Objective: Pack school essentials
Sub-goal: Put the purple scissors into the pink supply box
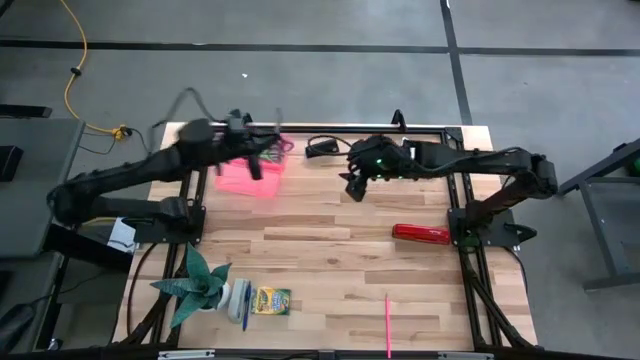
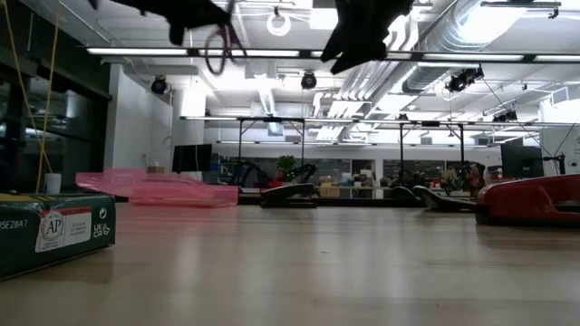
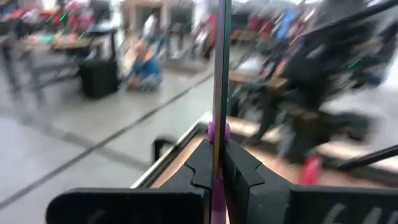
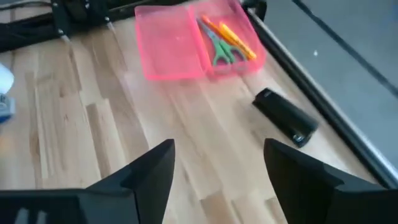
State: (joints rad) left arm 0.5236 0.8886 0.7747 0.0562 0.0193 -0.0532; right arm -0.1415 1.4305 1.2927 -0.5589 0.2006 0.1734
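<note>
High: left gripper (image 1: 262, 152) over pink case (image 1: 250, 178), far bench edge.
Low: purple scissors (image 2: 220, 45) dangled high.
Left wrist: fingers (image 3: 239, 168) pinching closed blades; light, stiff, slippery; likely to swing.
Right wrist: right gripper (image 4: 217, 165) fingers spread, empty.

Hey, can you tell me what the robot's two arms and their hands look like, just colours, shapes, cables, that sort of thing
Both arms are dark, nearly black, built from slim jointed segments. The left hand and right hand each end in two flat, dark, angular fingers. A small green light glows on the right arm near its wrist. A dark cable loops above the left arm. Pale markings can be made out on the hands.
</note>
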